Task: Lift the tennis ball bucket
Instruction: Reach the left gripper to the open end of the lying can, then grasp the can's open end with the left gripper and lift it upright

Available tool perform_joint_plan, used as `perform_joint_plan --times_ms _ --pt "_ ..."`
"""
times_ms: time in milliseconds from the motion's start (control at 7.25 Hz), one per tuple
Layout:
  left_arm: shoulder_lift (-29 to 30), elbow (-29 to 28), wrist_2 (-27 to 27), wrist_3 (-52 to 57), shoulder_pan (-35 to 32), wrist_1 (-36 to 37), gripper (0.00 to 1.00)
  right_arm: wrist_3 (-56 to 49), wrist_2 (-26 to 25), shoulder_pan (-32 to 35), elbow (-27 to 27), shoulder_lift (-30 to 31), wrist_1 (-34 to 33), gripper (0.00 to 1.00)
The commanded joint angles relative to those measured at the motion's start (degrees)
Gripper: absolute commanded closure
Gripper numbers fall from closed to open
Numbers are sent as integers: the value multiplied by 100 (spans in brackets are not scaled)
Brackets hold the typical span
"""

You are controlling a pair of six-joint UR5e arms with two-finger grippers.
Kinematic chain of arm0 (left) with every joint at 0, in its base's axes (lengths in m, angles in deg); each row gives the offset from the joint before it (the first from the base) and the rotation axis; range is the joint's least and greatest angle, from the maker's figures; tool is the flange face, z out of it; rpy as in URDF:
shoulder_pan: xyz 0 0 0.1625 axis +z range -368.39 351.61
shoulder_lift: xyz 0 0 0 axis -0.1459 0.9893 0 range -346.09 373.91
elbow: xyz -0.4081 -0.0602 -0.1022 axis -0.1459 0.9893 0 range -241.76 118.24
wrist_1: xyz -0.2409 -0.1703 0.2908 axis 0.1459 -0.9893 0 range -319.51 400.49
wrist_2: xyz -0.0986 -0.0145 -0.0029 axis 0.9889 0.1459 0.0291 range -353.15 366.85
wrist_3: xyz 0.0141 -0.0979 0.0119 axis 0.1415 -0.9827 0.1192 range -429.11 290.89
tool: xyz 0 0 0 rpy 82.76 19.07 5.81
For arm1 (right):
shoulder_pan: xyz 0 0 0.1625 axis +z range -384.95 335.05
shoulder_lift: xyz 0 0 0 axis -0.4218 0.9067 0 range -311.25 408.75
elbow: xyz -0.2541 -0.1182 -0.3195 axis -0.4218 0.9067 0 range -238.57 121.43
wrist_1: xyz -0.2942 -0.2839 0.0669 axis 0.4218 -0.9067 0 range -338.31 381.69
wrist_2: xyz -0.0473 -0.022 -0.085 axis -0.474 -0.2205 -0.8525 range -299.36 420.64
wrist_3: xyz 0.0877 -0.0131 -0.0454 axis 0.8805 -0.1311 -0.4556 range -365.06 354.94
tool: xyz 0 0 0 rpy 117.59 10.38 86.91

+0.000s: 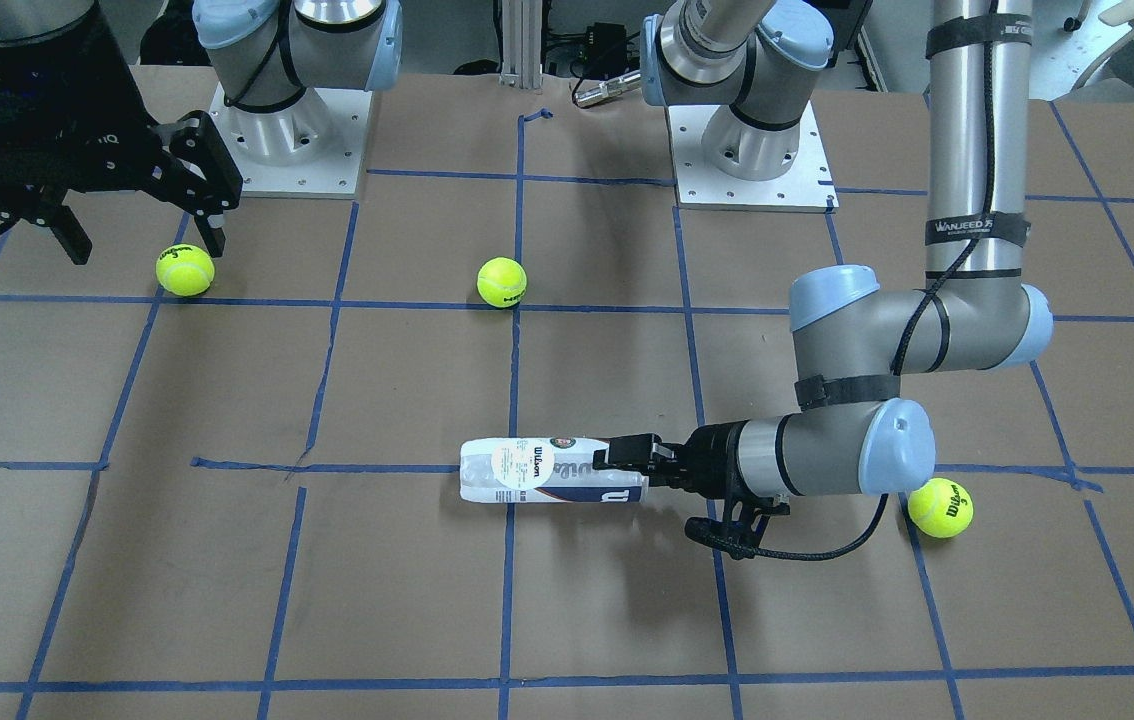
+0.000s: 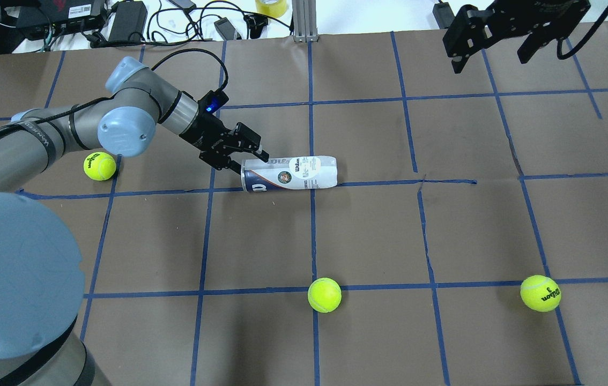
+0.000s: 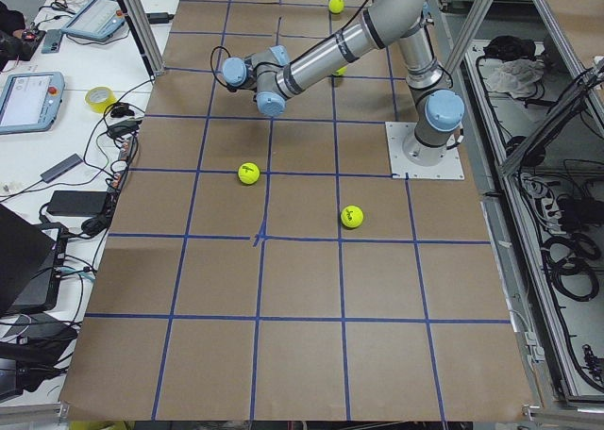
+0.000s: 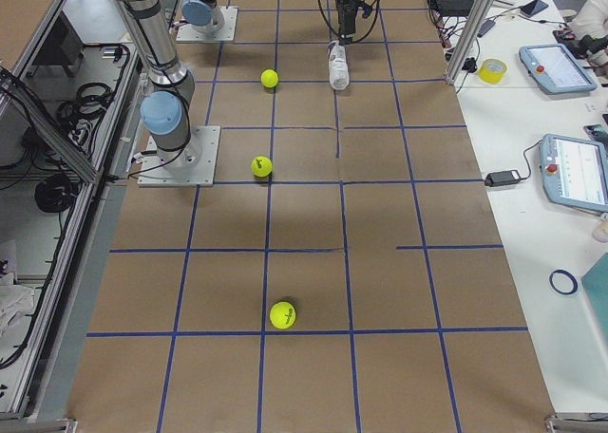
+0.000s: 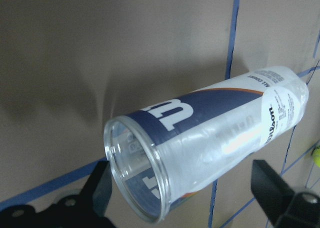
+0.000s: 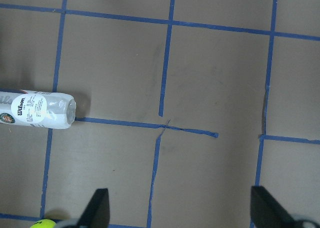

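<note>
Tennis ball bucket (image 1: 552,472) lies on its side on table (image 1: 327,580) in front view, w/ left end effector (image 1: 629,464) at its open end. Overhead: right end effector (image 2: 489,53) is spread, empty, well apart. Left wrist: jaws are released either side of the rim and should be closed squarely, gently (thin plastic) bef. lifting. "Wilson" & white "W" can be read.

The tennis ball bucket (image 5: 215,133) was glossy clear plastic; the table (image 1: 227,580) wore matt brown paper, blue-taped.
</note>
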Motion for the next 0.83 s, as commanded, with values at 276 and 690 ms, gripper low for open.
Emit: perform_joint_plan --times_ms 276,690 --pt "-123 29 1307 -95 2 -60 100 38 -60 14 -216 42 -55 0" --pt "-508 -67 1658 -1224 -24 -52 100 12 -51 23 -278 51 -29 0"
